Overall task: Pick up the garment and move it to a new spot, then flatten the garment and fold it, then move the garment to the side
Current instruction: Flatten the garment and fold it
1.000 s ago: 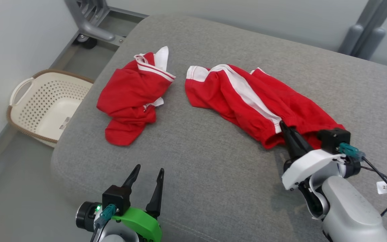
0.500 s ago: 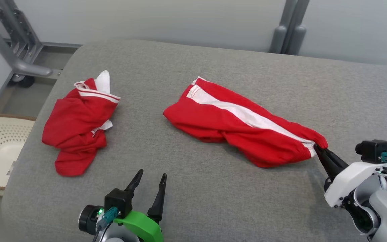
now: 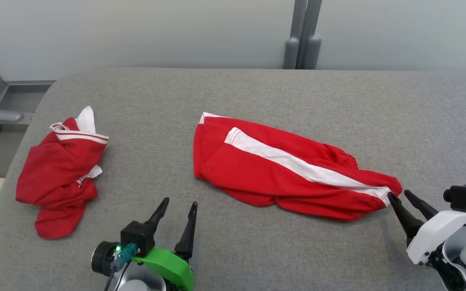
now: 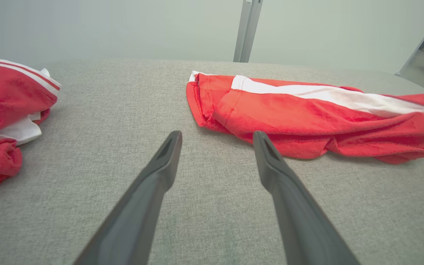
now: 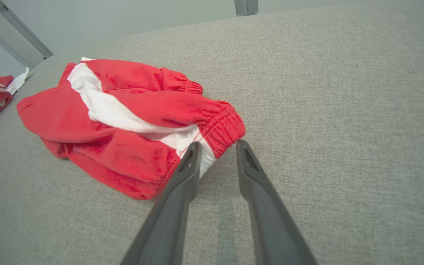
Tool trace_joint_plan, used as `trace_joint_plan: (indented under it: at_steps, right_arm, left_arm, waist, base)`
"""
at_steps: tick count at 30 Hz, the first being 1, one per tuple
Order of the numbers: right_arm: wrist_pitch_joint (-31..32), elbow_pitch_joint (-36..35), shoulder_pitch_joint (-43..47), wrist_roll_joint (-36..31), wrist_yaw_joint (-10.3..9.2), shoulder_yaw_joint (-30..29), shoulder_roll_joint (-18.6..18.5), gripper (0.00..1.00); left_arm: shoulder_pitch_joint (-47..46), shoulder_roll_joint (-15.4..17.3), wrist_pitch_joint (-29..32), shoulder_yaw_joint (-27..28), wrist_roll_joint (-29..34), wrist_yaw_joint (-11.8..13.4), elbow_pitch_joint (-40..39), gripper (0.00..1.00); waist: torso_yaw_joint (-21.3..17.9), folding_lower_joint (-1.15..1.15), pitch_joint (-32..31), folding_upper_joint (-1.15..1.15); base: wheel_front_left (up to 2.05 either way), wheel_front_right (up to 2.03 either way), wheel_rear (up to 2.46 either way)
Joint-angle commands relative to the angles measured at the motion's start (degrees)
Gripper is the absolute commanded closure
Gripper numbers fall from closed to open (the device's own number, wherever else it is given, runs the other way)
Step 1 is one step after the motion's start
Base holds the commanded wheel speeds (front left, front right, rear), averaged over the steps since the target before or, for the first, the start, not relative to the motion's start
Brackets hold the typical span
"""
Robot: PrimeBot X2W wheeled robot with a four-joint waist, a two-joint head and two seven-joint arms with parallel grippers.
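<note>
Head view: the red shorts with a white side stripe [image 3: 257, 178] lie lengthwise across the grey fabric cushion [image 3: 257, 89]. The right tool [image 3: 399, 195], slightly parted and pinching nothing, sits at their gathered elastic end. The left tool [image 3: 179, 202], spread wide, waits near the opposite end. The shorts' underlayers are hidden.

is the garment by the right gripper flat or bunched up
Bunched up: the garment lies stretched long but wrinkled, layers rolled over each other, not flattened.
</note>
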Motion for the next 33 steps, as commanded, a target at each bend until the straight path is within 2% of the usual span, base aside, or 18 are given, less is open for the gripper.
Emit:
trace_joint_plan:
  at_steps: [1, 7, 15, 20, 25, 33]
  right_arm:
    - [-0.8, 0.4, -1.1, -0.2, -0.02, 0.1, 0.3, 0.0]
    - [-2.4, 2.2, -2.7, -3.8, -0.02, 1.7, 0.1, 0.0]
    - [-4.4, 2.8, -4.3, -7.1, -0.02, 1.1, 2.8, 0.0]
    - [-4.7, 2.5, -4.6, -8.7, -0.02, 1.3, 5.3, 0.0]
    - [-4.7, 2.5, -4.9, -8.6, -0.02, 2.2, 6.6, 0.0]
    - [-4.8, 2.3, -3.5, -6.6, -0.02, 0.6, 7.1, 0.0]
  left_arm:
    - [-1.6, 0.1, -0.1, 0.4, -0.3, -0.4, -1.0, 0.0]
    - [-2.8, 0.1, -0.1, 1.6, 0.7, -0.4, -0.5, 0.0]
    - [-8.8, 0.2, -0.1, 3.9, 1.4, -0.1, 3.5, 0.0]
    - [-15.2, 1.4, -0.1, 5.6, 2.1, -0.3, 10.7, 0.0]
    - [-21.4, 2.5, -0.1, 7.6, 0.1, -0.5, 22.0, 0.0]
    - [-24.2, 3.2, 0.0, 8.9, -1.5, 0.0, 32.5, 0.0]
  waist:
    - [-1.6, 0.0, 0.1, 0.0]
    - [-5.3, 0.0, 0.4, 0.0]
    - [-12.0, 0.0, 2.6, 0.0]
    - [-16.4, 0.0, 4.6, 0.0]
    - [-20.3, 0.0, 6.8, 0.0]
    - [-21.3, 0.0, 7.8, 0.0]
  base:
    - [0.0, 0.0, 0.0]
    - [0.0, 0.0, 0.0]
    - [0.0, 0.0, 0.0]
    - [0.0, 0.0, 0.0]
    - [0.0, 0.0, 0.0]
    - [0.0, 0.0, 0.0]
